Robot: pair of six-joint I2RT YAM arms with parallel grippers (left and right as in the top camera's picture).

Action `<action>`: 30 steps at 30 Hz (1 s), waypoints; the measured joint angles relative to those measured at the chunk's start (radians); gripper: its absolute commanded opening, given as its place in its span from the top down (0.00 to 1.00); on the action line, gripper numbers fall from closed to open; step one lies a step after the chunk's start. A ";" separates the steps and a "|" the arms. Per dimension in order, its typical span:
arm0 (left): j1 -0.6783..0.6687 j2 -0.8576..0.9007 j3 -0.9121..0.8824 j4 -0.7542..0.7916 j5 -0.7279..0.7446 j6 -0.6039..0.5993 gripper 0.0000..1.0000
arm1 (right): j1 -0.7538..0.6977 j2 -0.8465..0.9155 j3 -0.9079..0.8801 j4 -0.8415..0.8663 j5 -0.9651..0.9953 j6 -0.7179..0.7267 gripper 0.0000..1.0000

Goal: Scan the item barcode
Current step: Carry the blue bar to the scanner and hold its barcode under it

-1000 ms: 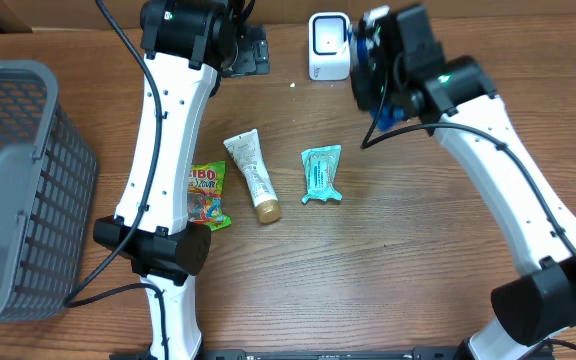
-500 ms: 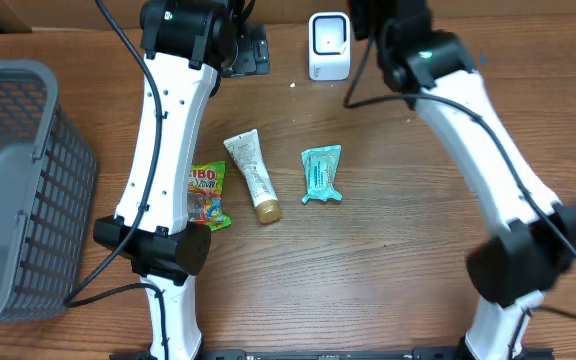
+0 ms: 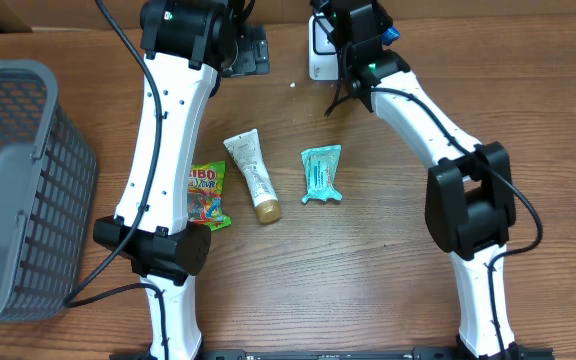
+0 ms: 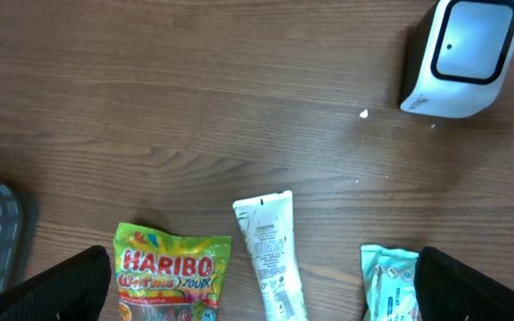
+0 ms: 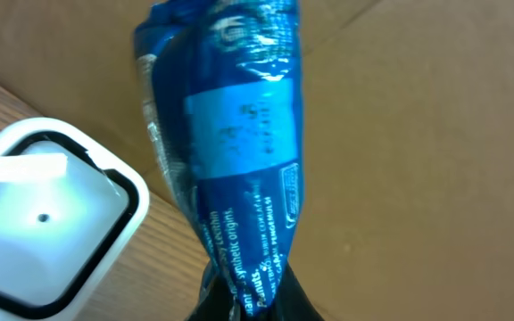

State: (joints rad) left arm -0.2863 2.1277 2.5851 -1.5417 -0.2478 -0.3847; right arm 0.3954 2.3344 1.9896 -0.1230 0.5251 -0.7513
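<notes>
Right wrist view, right pincer [image 5: 244,299] pinching blue packet [image 5: 230,134] near white scanner [image 5: 43,223], left pincer [image 4: 270,285] spread wide above table [image 4: 194,107]

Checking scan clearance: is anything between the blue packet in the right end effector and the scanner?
Nothing visible does; the blue packet, held by the right end effector, is just beside the scanner.

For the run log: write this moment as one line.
right gripper: shut on blue packet, beside scanner | left gripper: open, empty | on table: gummy bag, tube, teal packet
</notes>
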 measured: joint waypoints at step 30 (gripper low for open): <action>0.000 0.000 0.000 0.000 0.000 0.000 0.00 | 0.091 0.223 0.000 0.421 0.306 -0.222 0.96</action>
State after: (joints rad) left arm -0.2863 2.1277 2.5851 -1.5414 -0.2478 -0.3847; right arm 0.4866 2.5576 1.9896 0.2977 0.8310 -0.9730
